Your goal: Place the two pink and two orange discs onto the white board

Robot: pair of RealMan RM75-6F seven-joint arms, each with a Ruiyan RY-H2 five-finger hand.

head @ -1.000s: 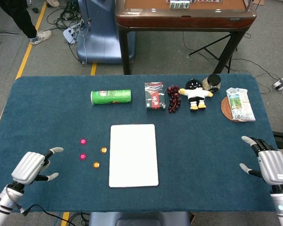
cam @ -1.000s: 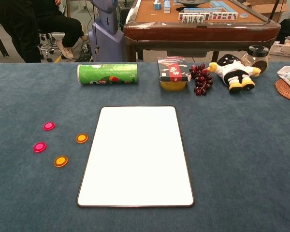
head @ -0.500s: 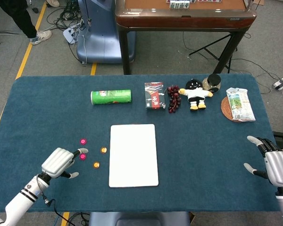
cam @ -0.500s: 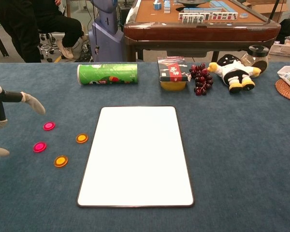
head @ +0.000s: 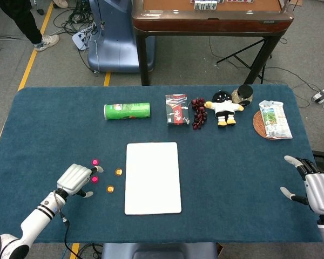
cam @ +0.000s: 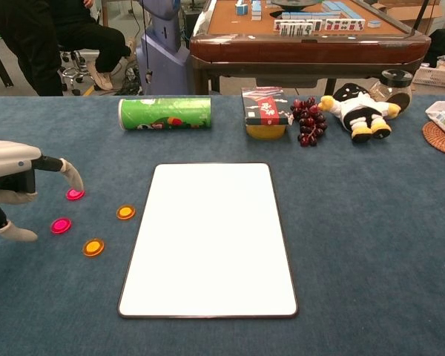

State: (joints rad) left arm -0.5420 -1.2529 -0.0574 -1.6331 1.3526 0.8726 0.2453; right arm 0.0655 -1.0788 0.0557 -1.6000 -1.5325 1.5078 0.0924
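Note:
Two pink discs (head: pixel 95 162) (head: pixel 94 179) and two orange discs (head: pixel 119 171) (head: pixel 110 189) lie on the blue cloth left of the white board (head: pixel 153 178). My left hand (head: pixel 75 178) hovers at the pink discs with its fingers apart and nothing in it. In the chest view the left hand (cam: pixel 15 185) has a fingertip just above the far pink disc (cam: pixel 75 194), and its thumb sits left of the near pink disc (cam: pixel 61 225). The orange discs (cam: pixel 125 212) (cam: pixel 93 247) lie beside the board (cam: pixel 208 237). My right hand (head: pixel 317 188) hangs open at the table's right edge.
Along the back of the table lie a green chips can (head: pixel 127 111), a red box (head: pixel 176 109), dark grapes (head: pixel 198 112), a plush toy (head: pixel 223 108), a jar (head: pixel 243 94) and a snack bag (head: pixel 274 120) on a woven mat. A wooden game table (head: pixel 210 19) stands behind.
My left hand has moved right and forward from the table's left edge until its fingers reach the pink discs. The right hand has drifted slightly right. The discs have not moved.

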